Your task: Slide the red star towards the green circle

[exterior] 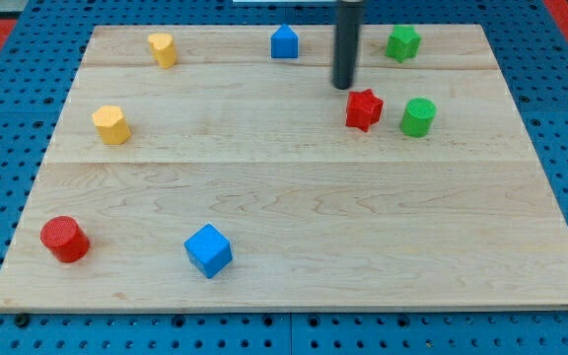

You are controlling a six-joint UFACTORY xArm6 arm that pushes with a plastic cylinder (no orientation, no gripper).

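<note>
You are looking at a wooden board with the red star sitting in its upper right part, closer to the middle than to the top edge, and the green circle standing just to its right, near but not touching. My tip is resting just above and slightly left of the star, apart from it by a thin strip of bare wood. There is nothing to clench or release here: the rod is plain, holding nothing, pressing on nothing.

You are dealing with what looks like a small, rigid, light block, so expect it to be sliding easily on the smooth wood and turning if pushed off centre. The star's points are making that more likely, since a point gives a poor, slipping contact. You should be meeting it on its left side, in a notch between points if you can, so the push runs straight through its middle towards the circle. From where the tip is standing, that means coming round to the left first. Only a short, gentle push seems needed; too much may be knocking the circle away.

The green star is lying near the top right corner, and the blue house-shaped block along the top edge, both out of the path.
</note>
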